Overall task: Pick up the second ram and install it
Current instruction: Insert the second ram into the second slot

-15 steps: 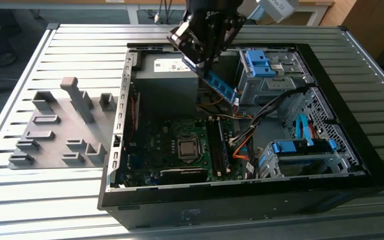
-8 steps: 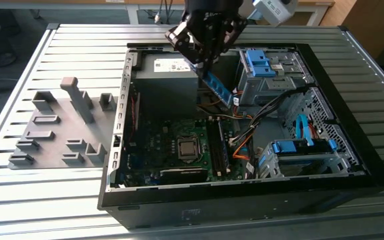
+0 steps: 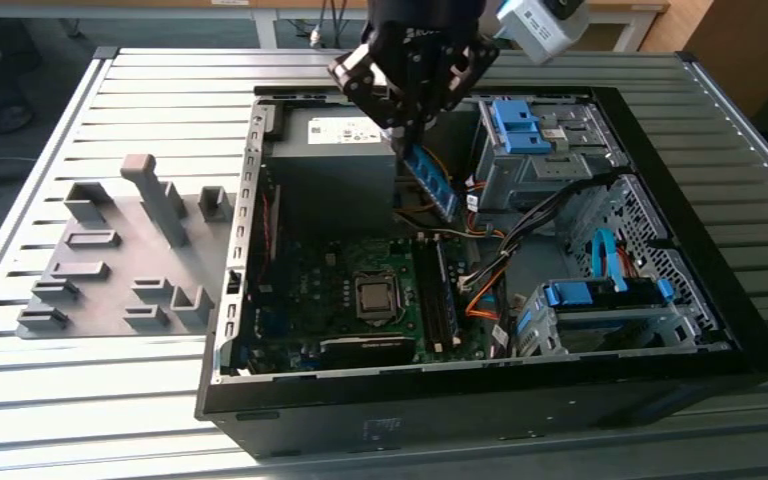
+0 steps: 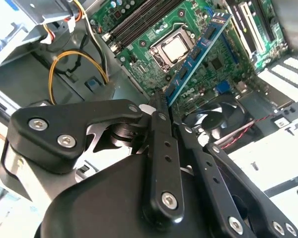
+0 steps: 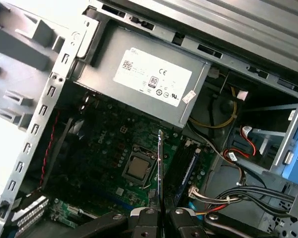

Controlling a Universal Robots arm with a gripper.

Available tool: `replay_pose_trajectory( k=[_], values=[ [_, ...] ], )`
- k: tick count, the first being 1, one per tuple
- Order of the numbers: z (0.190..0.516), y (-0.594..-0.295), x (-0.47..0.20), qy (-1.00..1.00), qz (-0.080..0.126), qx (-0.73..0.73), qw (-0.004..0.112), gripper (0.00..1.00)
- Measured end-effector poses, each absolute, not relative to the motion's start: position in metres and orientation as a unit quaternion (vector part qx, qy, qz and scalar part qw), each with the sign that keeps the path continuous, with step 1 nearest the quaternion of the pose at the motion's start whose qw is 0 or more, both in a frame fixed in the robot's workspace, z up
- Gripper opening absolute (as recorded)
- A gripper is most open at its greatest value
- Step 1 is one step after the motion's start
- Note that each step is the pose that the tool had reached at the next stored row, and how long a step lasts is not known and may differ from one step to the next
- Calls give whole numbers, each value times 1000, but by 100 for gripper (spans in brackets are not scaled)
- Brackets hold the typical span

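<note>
The tool (image 3: 404, 128) is pinching the second ram (image 3: 431, 182), which hangs below it above the open computer case (image 3: 704, 330), so pickup looks done while seating it in the motherboard (image 3: 344, 290) slots remains.

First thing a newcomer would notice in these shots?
The black tool hanging over the open black computer case, shut on a slim blue-green circuit-board stick held tilted above the green motherboard. Next, the grey plastic holder blocks on the slatted metal table, at the exterior view's left of the case.
</note>
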State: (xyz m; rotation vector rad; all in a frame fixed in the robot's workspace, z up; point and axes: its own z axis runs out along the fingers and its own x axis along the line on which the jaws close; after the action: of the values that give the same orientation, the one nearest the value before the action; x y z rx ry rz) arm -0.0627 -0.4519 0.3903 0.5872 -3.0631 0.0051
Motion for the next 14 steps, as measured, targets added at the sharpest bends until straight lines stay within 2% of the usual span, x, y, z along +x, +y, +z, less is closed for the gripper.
replay_pose_trajectory(
  k=[14],
  values=[
    [384,-452,-62,-993,1,119,12,14]
  ],
)
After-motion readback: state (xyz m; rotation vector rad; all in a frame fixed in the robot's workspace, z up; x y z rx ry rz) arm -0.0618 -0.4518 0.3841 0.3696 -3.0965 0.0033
